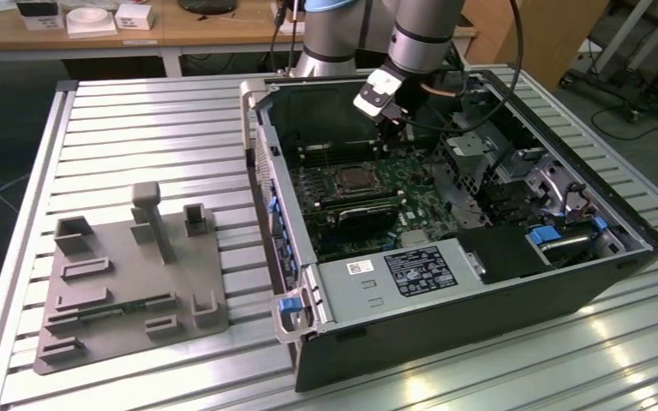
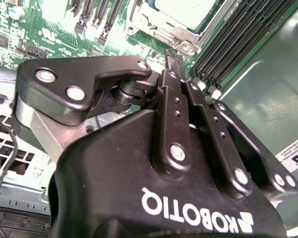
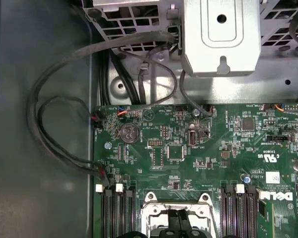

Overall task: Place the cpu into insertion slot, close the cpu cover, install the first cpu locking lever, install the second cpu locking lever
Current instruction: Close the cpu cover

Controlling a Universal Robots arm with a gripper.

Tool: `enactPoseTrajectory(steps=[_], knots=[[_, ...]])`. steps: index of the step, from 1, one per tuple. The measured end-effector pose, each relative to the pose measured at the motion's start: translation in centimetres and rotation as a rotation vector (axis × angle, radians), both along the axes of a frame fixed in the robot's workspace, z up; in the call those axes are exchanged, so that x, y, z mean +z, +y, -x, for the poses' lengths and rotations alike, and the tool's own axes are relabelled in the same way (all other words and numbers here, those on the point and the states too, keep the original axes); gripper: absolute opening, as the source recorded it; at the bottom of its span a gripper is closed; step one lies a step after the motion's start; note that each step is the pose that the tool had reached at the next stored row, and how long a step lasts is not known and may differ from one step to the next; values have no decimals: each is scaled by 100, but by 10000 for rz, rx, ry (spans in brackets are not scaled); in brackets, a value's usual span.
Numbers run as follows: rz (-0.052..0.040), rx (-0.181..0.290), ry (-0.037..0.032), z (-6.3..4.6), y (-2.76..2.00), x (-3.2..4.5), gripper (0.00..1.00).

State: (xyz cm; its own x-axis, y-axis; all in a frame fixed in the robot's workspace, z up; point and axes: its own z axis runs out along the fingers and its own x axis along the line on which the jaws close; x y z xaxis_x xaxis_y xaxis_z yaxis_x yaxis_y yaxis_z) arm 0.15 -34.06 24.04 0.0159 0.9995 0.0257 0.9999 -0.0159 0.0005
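Hand: the hand (image 2: pixel 173 57) hangs inside an open computer case, its two black fingers pressed together with nothing visible between them.
Cpu: the cpu (image 2: pixel 188 11) lies just ahead of the fingertips, silvery top up, inside the insertion slot (image 2: pixel 164 30).
Cover: I cannot tell whether the silvery frame around the chip is lying fully flat.
Beside the hand: long black memory slots (image 2: pixel 238 44) run close along one side of the fingers.
Farther from the hand: black cables (image 3: pixel 44 124) loop beside the green circuit board (image 3: pixel 188 144).
Risk, scraping: the closed tips sit very near the socket edge (little margin, by my judgement), so a slightly wrong descent could scratch the chip or bend the frame.
Risk, slipping: a sideways slip could strike the memory slots.
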Motion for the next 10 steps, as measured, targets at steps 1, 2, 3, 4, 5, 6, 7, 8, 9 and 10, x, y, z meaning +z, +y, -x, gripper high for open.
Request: enactPoseTrajectory(steps=[1, 2, 3, 4, 5, 6, 7, 8, 9, 10], knots=[[0, 0, 0, 6, 0, 0, 11], [0, 0, 0, 12, 0, 0, 11], [1, 0, 0, 18, 0, 0, 11], [1, 0, 0, 23, 0, 0, 11], [1, 0, 0, 28, 0, 0, 11], [1, 0, 0, 33, 0, 0, 11], [1, 0, 0, 37, 0, 0, 11], [1, 1, 0, 42, 0, 0, 11], [1, 0, 0, 47, 0, 0, 11], [1, 0, 0, 53, 0, 0, 11]])
